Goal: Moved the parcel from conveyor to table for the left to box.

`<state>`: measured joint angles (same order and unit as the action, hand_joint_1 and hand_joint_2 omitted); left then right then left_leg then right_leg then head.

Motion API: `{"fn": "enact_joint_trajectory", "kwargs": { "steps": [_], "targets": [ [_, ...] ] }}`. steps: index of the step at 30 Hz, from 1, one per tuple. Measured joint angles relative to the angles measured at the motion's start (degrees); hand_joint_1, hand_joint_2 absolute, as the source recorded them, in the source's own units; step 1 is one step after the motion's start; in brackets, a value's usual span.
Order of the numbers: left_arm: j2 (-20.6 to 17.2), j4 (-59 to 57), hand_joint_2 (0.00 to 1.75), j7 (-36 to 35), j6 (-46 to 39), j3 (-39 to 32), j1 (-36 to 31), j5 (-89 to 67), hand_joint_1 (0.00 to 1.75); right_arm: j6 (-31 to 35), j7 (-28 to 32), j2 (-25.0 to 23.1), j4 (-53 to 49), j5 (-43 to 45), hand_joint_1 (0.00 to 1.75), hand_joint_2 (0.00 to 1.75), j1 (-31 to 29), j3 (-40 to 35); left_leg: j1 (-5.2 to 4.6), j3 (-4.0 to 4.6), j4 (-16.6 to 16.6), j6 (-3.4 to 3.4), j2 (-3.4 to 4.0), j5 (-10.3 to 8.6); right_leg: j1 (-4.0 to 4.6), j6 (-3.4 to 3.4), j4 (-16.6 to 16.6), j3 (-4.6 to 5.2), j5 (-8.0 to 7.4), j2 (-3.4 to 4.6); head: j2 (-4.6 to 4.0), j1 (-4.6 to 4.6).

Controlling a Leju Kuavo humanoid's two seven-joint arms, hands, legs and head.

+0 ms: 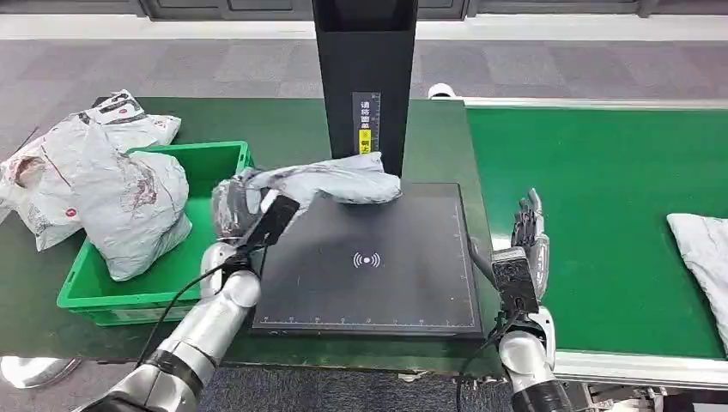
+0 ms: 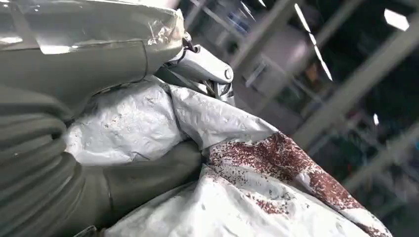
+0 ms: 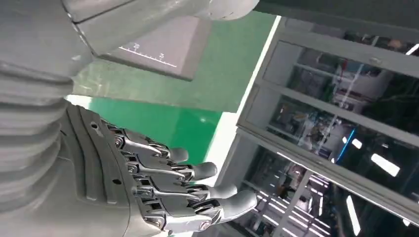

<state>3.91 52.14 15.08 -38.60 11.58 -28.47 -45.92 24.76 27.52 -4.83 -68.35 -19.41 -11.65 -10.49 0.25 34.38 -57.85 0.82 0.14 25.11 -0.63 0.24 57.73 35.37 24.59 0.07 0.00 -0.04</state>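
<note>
Head view, near to far. At the lower left of the frame the silver left arm rises to the left hand (image 1: 236,210), whose fingers are wrapped around one end of a grey parcel (image 1: 343,178); the left wrist view confirms the thumb and fingers (image 2: 197,66) pressed into the crinkled film, so the hand grips the parcel. At the lower right, the right hand (image 1: 525,245) stands at the seam between the table and the conveyor (image 1: 592,180), fingers (image 3: 197,185) extended, slightly apart, holding nothing.

In the middle of the frame lies the black scanning pad (image 1: 378,275). The parcel appears to hang over its upper left corner, its free end reaching toward the foot of the black post (image 1: 365,77) at upper centre; whether that end touches the pad cannot be told.

At centre left sits the green box (image 1: 112,296), already holding a bulky grey bag (image 1: 129,206), with more bags heaped beyond it at upper left. A further parcel (image 1: 704,249) waits on the conveyor at the right edge.

The step in hand is judged to be the carry to the box. To do it well, the limp free end should be lifted clear of the pad and the box rim, and released over the open part of the box just beside the bag.
</note>
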Motion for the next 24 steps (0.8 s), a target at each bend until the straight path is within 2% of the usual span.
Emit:
{"fn": "enact_joint_trajectory", "kwargs": {
  "steps": [3, 8, 11, 16, 19, 24],
  "targets": [
    [-0.17, 5.49, 1.75, 2.37, -0.77, -3.54, 2.14, -2.43, 1.75, -0.02, 0.0, -0.02, -0.05, 0.04, 0.0, 1.75, 0.0, 0.11, 0.03, 0.05, 0.0, 0.0, -0.02, -0.01, -0.01, 0.0, 0.0, 0.0, 0.0, -0.03, 0.0, 0.0],
    [0.04, 15.86, 1.75, 5.33, -1.35, -15.8, 5.15, -11.21, 1.75, -0.15, 0.07, -0.15, -0.22, 0.33, 0.0, 1.75, 0.73, 0.74, 0.07, 0.01, 0.0, -0.03, 0.07, 0.03, -0.04, 0.0, 0.0, 0.01, -0.01, 0.11, 0.0, 0.0],
    [-1.73, 19.58, 1.75, -0.38, -1.35, -21.03, 7.05, -18.97, 1.75, 0.11, -0.11, -0.15, -1.25, 0.15, 0.0, 1.75, 2.22, 1.51, 0.06, 0.03, 0.0, -0.01, 0.04, 0.05, 0.04, -0.02, 0.0, 0.01, 0.03, 0.05, 0.0, 0.0],
    [-3.7, 23.71, 1.75, -3.86, -1.38, -29.16, 8.61, -26.76, 1.75, -0.07, -0.92, -0.15, -3.78, -0.48, 0.0, 1.75, 4.6, 3.03, 0.1, 0.04, 0.0, 0.05, 0.04, 0.08, 0.1, -0.09, 0.0, 0.03, 0.07, 0.03, 0.0, 0.0],
    [-4.48, 24.34, 1.75, -6.19, -1.38, -30.99, 9.26, -30.67, 1.75, -0.2, -1.11, -0.22, -4.44, -0.79, 0.0, 1.75, 5.2, 3.48, 0.1, 0.05, 0.0, 0.06, 0.03, 0.09, 0.1, -0.11, 0.0, 0.03, 0.09, 0.02, 0.0, 0.0],
    [-6.58, 23.69, 1.75, -15.7, -1.35, -32.21, 11.31, -37.17, 1.75, -0.63, -1.33, -0.44, -5.88, -1.75, 0.0, 1.75, 6.5, 3.8, 0.1, 0.02, 0.0, 0.1, 0.04, 0.12, 0.09, -0.12, 0.0, 0.03, 0.1, 0.06, 0.0, 0.0]
  ]
}}
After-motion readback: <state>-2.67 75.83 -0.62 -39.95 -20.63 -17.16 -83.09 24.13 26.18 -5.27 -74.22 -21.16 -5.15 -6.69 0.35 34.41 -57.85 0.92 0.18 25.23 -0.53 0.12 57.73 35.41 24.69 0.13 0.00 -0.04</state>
